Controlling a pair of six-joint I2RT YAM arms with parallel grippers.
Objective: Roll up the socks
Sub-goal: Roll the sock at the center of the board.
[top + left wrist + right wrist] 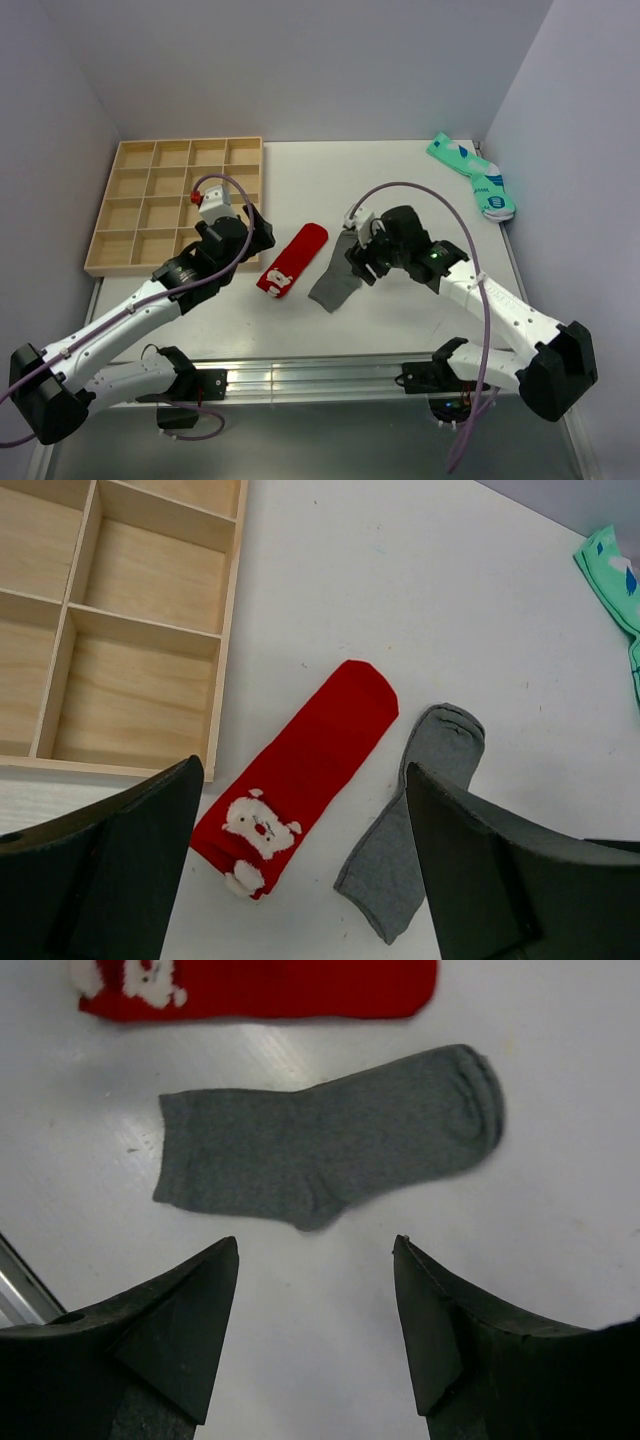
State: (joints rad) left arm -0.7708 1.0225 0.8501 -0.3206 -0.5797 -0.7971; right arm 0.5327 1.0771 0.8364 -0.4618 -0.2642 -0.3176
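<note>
grey sock [330, 1150] lies flat just ahead of the right gripper [316, 1255], its jaws spread; red sock [325, 735] lies ahead of the left gripper [305, 780], also spread, holding nothing.

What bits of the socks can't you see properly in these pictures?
Grey sock: in the top view, one end is hidden behind the right hand.
Red sock: in the right wrist view, it is cut off by the top edge.
Mint-green socks: in the left wrist view, they are cut off by the right edge.
Red sock's white picture: in the top view, it is too small to make out.
</note>
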